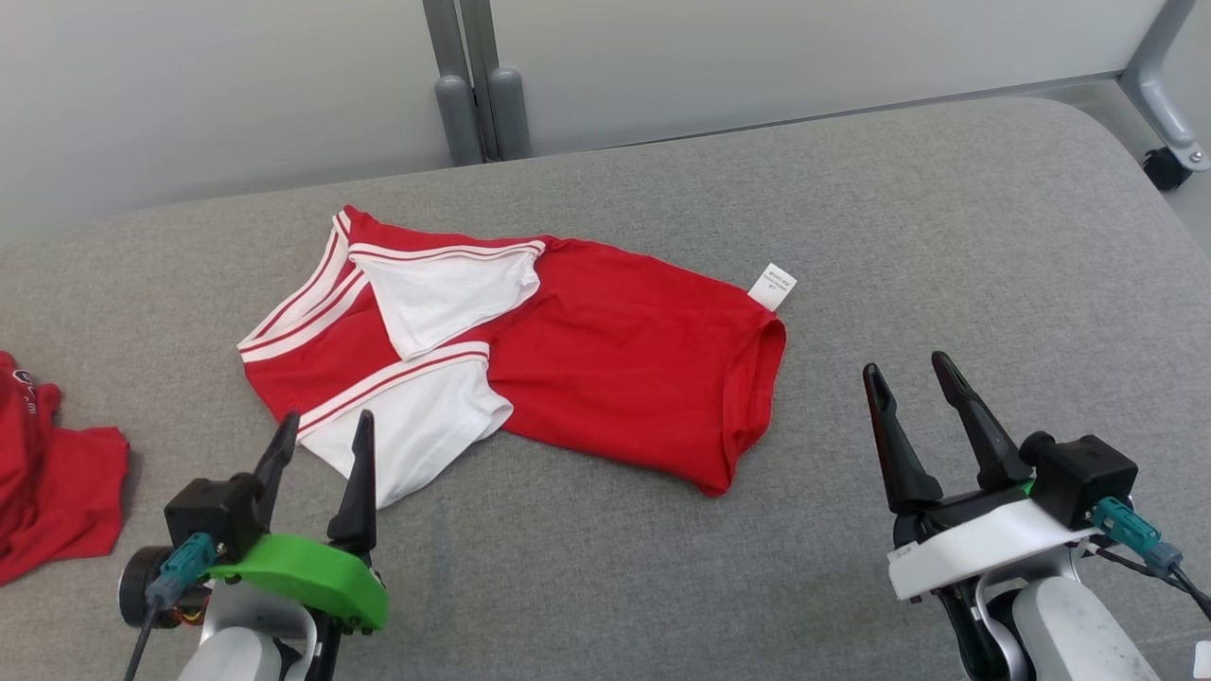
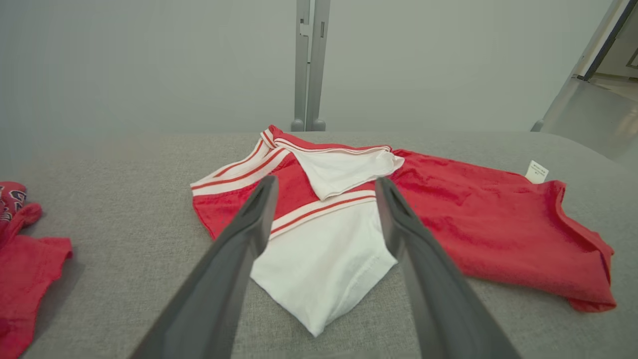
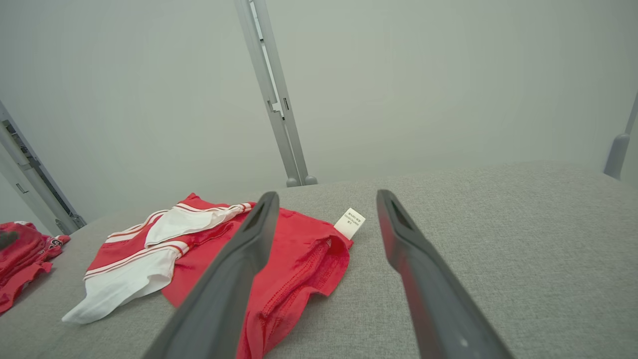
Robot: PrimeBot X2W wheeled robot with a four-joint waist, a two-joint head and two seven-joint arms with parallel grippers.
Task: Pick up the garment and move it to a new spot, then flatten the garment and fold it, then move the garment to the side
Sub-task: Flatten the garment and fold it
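Note:
The garment (image 1: 605, 359) is a red shirt with white, red-striped sleeves, lying loosely folded on the grey padded surface (image 1: 851, 236). A white label (image 1: 772, 286) sticks out at its far right corner. My left gripper (image 1: 322, 440) stands open just before the near white sleeve (image 2: 324, 259), holding nothing. Off to the right of the shirt's hem, my right gripper (image 1: 913, 388) is open and empty, clear of the cloth. The right wrist view has the garment (image 3: 299, 249) at lower left, behind the left finger.
Another red garment (image 1: 47, 473) lies crumpled at the surface's left edge. Grey frame posts (image 1: 478, 85) stand behind the far edge, and a caster leg (image 1: 1168, 113) is at the back right. Bare grey surface stretches right of the shirt.

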